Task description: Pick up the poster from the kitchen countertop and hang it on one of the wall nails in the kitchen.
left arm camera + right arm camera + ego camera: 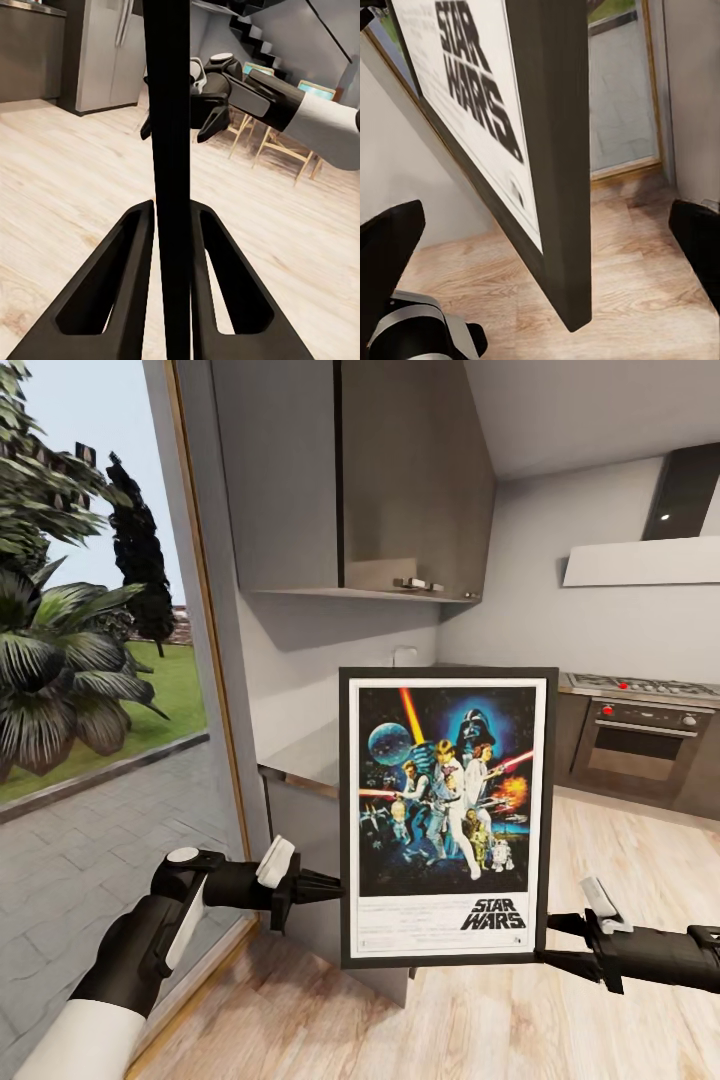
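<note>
One poster (447, 815) held upright, left gripper (325, 887) jaws clamping its edge, right gripper (556, 940) jaws open.

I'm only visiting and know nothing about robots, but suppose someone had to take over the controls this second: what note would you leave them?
Left gripper: shut on the poster's left edge, near the bottom; the left wrist view shows both fingers against the frame.
Right gripper: at the poster's lower right corner, fingers spread either side of the frame; grip unclear.
Poster: upright, in the air, off the kitchen countertop, facing the head camera.
Done: pickup.
Left: find a wall nail and hang it.
</note>
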You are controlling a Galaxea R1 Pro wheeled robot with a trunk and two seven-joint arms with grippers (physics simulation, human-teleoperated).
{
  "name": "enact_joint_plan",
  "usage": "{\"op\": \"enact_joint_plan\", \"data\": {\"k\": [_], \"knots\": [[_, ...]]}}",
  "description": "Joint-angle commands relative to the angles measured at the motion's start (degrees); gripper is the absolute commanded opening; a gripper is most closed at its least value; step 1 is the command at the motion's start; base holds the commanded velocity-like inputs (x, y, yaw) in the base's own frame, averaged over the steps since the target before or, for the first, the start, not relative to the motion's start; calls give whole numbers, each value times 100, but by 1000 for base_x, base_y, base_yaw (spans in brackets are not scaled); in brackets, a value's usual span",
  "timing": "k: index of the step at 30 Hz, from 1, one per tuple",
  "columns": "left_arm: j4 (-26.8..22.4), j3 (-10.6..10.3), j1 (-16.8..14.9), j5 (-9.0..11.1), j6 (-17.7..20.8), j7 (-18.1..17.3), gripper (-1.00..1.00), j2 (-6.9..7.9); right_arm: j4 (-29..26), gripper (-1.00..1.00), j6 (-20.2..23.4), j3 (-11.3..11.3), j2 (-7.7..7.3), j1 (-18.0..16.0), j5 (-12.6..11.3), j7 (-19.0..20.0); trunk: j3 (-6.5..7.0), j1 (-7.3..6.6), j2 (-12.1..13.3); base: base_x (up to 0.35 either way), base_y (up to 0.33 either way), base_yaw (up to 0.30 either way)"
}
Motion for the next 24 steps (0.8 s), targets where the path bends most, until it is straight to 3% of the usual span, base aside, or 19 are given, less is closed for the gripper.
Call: {"op": "enact_joint_plan", "data": {"k": [1, 19, 20, 24], "knots": [[-1, -12, -4, 19, 38, 2, -100, 6, 0, -100, 57, -1, -1, -4, -8, 18, -7, 0, -4, 0, 0, 0], [8, -12, -4, 19, 47, -30, -100, 8, 0, -100, 59, -1, -1, -4, -8, 18, -7, 0, -4, 0, 0, 0], [8, -12, -4, 19, 49, -30, 100, 9, 0, -100, 60, -1, -1, -4, -8, 18, -7, 0, -4, 0, 0, 0], [8, -10, -4, 19, 51, -30, 100, 14, 0, -100, 60, -1, -1, -4, -8, 18, -7, 0, -4, 0, 0, 0]]}}
